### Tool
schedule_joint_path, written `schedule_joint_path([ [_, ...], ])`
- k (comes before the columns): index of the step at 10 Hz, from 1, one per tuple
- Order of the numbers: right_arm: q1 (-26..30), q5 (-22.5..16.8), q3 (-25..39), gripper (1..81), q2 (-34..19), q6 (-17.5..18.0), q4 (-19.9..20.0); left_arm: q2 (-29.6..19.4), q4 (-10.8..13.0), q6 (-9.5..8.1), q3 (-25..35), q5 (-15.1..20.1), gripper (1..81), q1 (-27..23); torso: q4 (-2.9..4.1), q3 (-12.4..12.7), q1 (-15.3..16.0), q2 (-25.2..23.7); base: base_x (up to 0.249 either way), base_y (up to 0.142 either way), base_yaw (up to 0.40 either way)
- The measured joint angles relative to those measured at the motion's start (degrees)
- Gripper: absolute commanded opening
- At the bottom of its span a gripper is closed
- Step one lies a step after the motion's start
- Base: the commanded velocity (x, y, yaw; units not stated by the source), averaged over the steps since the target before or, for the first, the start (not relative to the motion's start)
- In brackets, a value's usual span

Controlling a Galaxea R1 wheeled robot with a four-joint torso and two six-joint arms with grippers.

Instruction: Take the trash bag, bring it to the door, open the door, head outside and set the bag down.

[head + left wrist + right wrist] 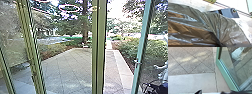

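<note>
While the teal-framed glass door stood open onto grey jointed paving | translucent grey-brown plastic trash bag – creased, bunched | state of either pincer – could not be told.

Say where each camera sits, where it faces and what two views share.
Head: high on the robot, facing forward and down to paving and green door frame.
Left wrist: left arm, facing the bag, robot's plate beyond.
Right wrist: right arm, facing down; dark robot part shows.
Head and right wrist share paving and door frame.
</note>
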Motion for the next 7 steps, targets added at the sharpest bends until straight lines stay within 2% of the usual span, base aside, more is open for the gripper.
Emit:
schedule_joint_path([
  [3,-11.0,0.7,2.3,81.1,3.7,-0.2,1.0,0.1,0.0,0.17,0.0,0.0,1.0,0.0,0.00,0.0,0.0,0.0,0.000,0.000,0.000],
  [5,-17.6,4.0,3.5,81.1,5.9,-0.4,1.4,0.1,0.0,0.22,0.0,-0.1,1.0,0.0,0.00,0.0,0.0,0.0,0.000,0.000,0.000],
  [7,-24.5,9.4,3.7,81.1,7.0,-0.4,0.8,0.1,0.0,0.22,0.0,-0.2,1.0,0.0,-0.02,0.0,0.0,0.0,0.000,0.000,0.000],
])
